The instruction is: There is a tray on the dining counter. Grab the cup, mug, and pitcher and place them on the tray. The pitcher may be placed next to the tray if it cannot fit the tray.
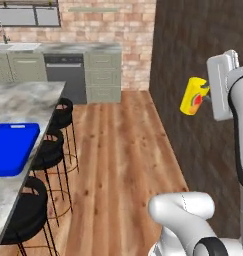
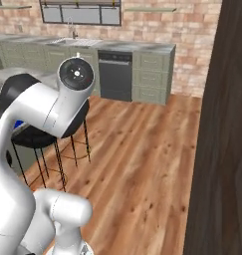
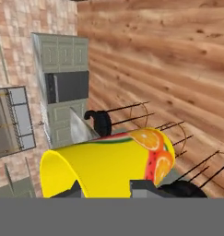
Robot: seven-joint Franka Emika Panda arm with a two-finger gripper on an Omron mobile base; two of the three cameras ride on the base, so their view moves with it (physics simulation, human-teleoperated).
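Yellow cup (image 1: 193, 96) clamped in the jaws, held high, blue tray (image 1: 12, 148) on dining counter (image 1: 23, 100)

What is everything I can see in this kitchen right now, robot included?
cup: one, yellow with fruit pictures, held tilted in mid-air by the gripper, near the dark wood wall.
tray: one, bright blue, lying bare on the dining counter.
dining counter: one, grey-white marbled, at the left.
stools: at least three, black with thin wire legs, along the counter's edge.
dishwasher: one, dark-fronted, among the grey-green cabinets at the brick wall.
sink with tap: one, on the far wall counter under the window.
floor: wood planks, orange-brown.
gripper: one, dark fingers on a white arm, shut on the cup.
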